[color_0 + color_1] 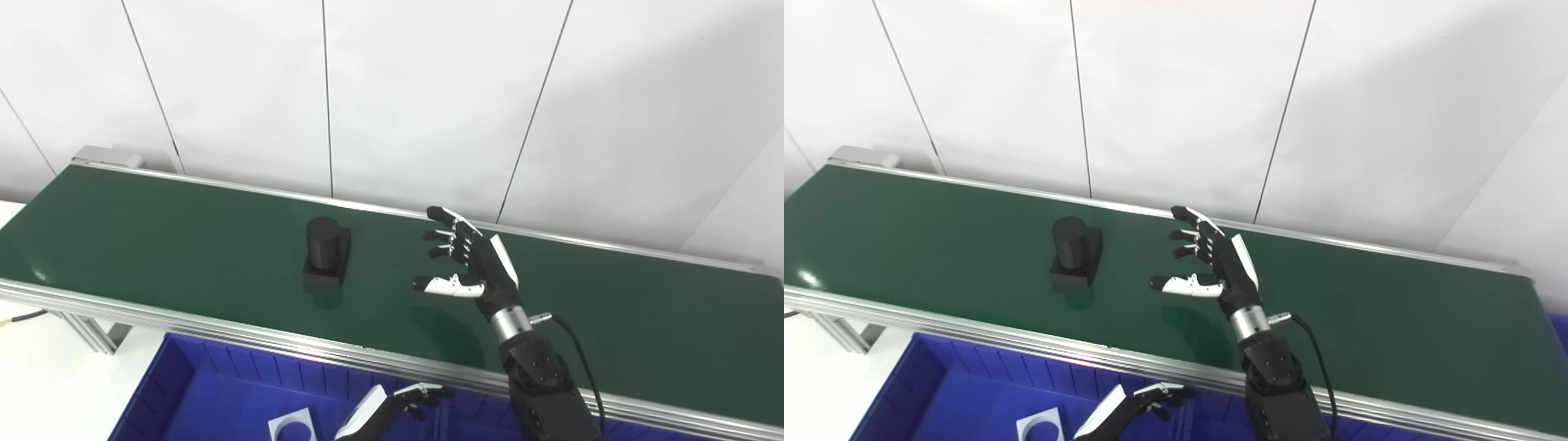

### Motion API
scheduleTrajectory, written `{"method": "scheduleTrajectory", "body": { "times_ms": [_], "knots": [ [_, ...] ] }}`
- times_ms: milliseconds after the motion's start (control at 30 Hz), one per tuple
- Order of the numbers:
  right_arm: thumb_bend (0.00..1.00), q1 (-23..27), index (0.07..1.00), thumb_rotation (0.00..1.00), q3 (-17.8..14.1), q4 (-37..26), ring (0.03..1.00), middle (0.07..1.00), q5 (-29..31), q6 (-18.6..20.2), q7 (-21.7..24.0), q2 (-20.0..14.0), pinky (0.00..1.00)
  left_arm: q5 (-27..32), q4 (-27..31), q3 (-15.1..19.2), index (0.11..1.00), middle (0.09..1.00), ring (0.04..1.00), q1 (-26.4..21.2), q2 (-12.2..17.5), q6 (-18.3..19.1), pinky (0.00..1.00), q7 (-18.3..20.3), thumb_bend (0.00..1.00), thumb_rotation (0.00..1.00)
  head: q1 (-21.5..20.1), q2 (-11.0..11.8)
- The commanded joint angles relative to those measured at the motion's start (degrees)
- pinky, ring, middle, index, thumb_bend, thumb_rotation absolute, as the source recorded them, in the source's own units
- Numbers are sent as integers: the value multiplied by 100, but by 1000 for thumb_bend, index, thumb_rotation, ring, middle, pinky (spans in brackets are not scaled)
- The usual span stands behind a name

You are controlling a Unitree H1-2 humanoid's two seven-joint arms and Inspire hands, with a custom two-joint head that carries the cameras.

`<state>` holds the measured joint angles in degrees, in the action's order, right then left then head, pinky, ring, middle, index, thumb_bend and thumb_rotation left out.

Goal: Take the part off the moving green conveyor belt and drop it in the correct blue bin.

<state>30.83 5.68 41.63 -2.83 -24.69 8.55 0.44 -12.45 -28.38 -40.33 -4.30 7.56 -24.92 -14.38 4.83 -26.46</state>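
Right robot hand [474, 263]: hovered above the green conveyor belt [153, 233], fingers spread wide, thumb stuck out toward the part, nothing held. Palm faced the part, just to the right of it and clear of it.

Left robot hand [392, 405]: low over the blue bin [184, 386], nearer the robot than the part; fingers loosely curled and apart, nothing in them.

Black part [326, 252]: stood upright on the belt, left of the right robot hand, roughly mid-width of the belt. Made up of a square base with a round cylinder rising from it.

Judged rigid and fairly light, probably plastic, with a matte surface unlikely to slip. Best held by the cylinder, thumb on one side and fingers opposite; base too low and flat against the belt to get under. Top-heavy look, so a glancing touch could tip it.

White plate with a round hole [293, 425] lay in the bin, below the part and beside the left robot hand.
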Motion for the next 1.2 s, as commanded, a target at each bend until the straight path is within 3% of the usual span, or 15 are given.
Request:
{"method": "scheduleTrajectory", "body": {
  "times_ms": [0, 467, 1167],
  "knots": [
    [1000, 372, 834, 229, 20, 5, 747, 866, 39, -221, -51, 101, 620, -31, 182, -10, 785, 827, 778, -54, -34, -201, 663, -109, 1000, 103, 7, -13],
    [1000, 802, 834, 245, 282, 684, 741, 863, -158, -223, -173, 203, 599, -85, 181, -72, 795, 830, 779, -61, -100, -201, 655, -174, 1000, 110, 83, -13],
    [1000, 1418, 843, 237, 376, 1895, 739, 884, -282, -223, -522, 138, 614, -181, 378, -172, 799, 831, 782, 64, -135, -201, 653, -246, 1000, 87, 170, -4]
  ]
}}
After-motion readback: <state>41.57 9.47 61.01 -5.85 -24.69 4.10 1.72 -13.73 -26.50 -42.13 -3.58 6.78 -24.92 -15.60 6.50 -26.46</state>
